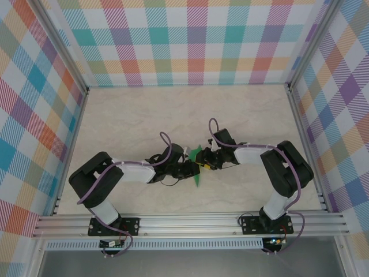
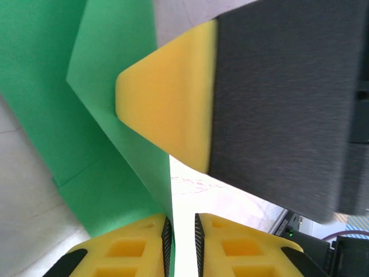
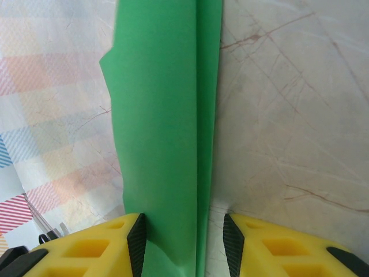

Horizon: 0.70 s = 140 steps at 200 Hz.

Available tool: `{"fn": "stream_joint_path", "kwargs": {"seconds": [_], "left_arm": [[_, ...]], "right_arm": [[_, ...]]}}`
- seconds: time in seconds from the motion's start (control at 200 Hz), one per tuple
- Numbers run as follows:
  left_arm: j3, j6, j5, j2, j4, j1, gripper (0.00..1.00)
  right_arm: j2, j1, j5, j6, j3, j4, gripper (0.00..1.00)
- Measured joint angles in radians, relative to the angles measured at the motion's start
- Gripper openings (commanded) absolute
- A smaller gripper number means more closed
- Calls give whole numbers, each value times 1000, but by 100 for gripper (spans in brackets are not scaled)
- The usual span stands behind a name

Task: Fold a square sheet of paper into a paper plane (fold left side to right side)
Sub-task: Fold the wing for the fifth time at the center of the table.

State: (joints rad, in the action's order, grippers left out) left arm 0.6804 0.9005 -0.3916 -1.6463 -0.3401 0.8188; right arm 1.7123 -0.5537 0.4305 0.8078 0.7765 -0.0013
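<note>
1. Over the top we go, and both arms reach in to the middle of the table [image 1: 173, 109]. The left gripper [image 1: 193, 169] and the right gripper [image 1: 206, 163] sit nose to nose there.
2. Between them we spot the folded green paper [image 1: 198, 178]. It is a slim strip with a pointed end toward the near edge, and its other end pokes out on the far side of the grippers.
3. On the left wrist camera the left pincer is narrow. We see two yellow pads [image 2: 127, 248] with just a slit between them and pale table showing through.
4. The paper's edge runs down into that slit and lies against the left-hand pad. The gap is wider than the sheet, so we call it parted, not clamped.
5. In the same view, a yellow-tipped finger [image 2: 167, 98] of the right gripper has its tip against the paper at a fold line.
6. On the right wrist camera the jaws stand at a middling width, with the paper upright between them as a long band creased down its right side.
7. The band's left edge touches the left pad and its right edge sits just beside the right pad. We cannot tell whether those pads are squeezing it.
8. Behind the band we see marbled table to the right and the checked wall [image 3: 52, 75] to the left.
</note>
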Motion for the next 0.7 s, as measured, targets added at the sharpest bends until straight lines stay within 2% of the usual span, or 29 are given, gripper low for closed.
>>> {"fn": "stream_joint_path", "kwargs": {"seconds": [0.255, 0.405, 0.7], "left_arm": [[-21, -14, 8, 102, 58, -32, 25], [-46, -19, 11, 151, 90, -87, 30], [-31, -19, -15, 122, 103, -185, 31]], "right_arm": [[0, 0, 0, 0, 0, 0, 43], [0, 0, 0, 0, 0, 0, 43], [0, 0, 0, 0, 0, 0, 43]]}}
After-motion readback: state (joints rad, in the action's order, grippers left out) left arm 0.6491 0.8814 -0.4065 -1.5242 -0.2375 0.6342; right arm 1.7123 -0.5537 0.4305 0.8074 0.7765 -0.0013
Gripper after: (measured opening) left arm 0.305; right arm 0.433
